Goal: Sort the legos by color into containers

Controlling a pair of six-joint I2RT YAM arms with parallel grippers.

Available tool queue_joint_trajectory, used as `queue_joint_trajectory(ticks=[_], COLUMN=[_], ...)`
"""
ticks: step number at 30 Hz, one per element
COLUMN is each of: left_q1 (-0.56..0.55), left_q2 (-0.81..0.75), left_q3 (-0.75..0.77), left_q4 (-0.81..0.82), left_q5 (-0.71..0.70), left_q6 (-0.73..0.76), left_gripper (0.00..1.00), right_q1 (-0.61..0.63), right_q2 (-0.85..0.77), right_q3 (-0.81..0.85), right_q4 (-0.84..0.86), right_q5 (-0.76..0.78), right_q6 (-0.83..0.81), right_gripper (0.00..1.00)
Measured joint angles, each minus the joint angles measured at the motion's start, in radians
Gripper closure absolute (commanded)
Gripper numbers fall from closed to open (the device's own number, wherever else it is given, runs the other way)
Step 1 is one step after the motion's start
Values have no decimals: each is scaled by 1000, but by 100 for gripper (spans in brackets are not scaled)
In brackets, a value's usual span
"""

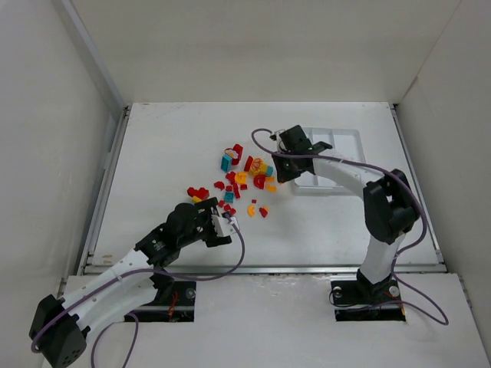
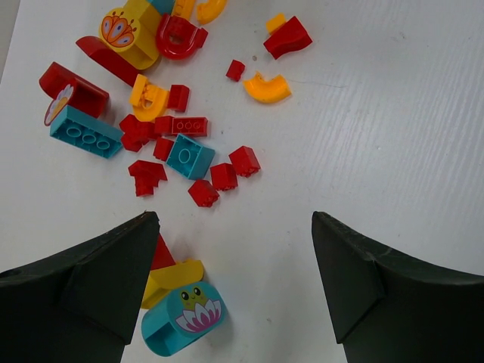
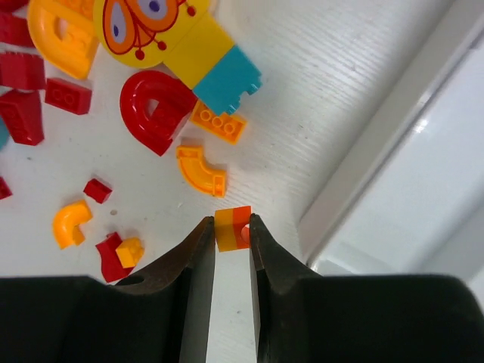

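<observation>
The legos [image 1: 242, 180] lie scattered mid-table in red, orange-yellow and teal. My right gripper [image 1: 278, 172] hangs at the pile's right edge, beside the white tray of containers [image 1: 349, 139]. In the right wrist view that gripper [image 3: 231, 219] is shut on a small orange brick [image 3: 227, 236], held just above the table near the tray's rim [image 3: 378, 151]. My left gripper [image 1: 229, 225] is open at the pile's near side. Its fingers [image 2: 234, 219] straddle bare table. A teal frog-print piece [image 2: 184, 318] and a yellow piece [image 2: 170, 278] lie by the left finger.
A red arch [image 3: 155, 110], an orange elbow [image 3: 200, 170] and a flat orange plate [image 3: 218, 125] lie just ahead of the right fingers. Small red bricks [image 2: 189, 151] and a teal brick [image 2: 85, 131] lie ahead of the left gripper. White walls enclose the table.
</observation>
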Motion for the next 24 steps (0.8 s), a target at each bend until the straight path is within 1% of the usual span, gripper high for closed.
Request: queue_joint_trajectory(ticks=[2, 5, 8, 11, 13, 14, 17, 20, 24], left_q1=[0, 0, 0, 0, 0, 0, 0, 0, 0], left_q2=[0, 0, 0, 0, 0, 0, 4, 21, 42], left_q3=[0, 0, 0, -9, -18, -21, -24, -24, -24], left_q4=[0, 0, 2, 23, 30, 31, 39, 50, 52], left_q5=[0, -2, -3, -7, -11, -13, -18, -26, -38], left_q6=[0, 0, -1, -6, -10, -11, -11, -10, -7], left_gripper=[20, 20, 20, 19, 19, 19, 18, 18, 18], right_q1=[-20, -96, -246, -419, -518, -553, -626, -668, -679], right_q2=[-36, -108, -190, -234, -230, -219, -163, -92, -45], right_q3=[-2, -5, -5, -6, -6, -7, -11, -18, -21], right_q4=[0, 4, 18, 35, 39, 39, 40, 42, 35], right_q5=[-5, -10, 18, 97, 157, 163, 165, 153, 126], right_q6=[19, 57, 103, 137, 160, 164, 182, 193, 197], right_gripper=[100, 100, 100, 100, 100, 100, 100, 100, 100])
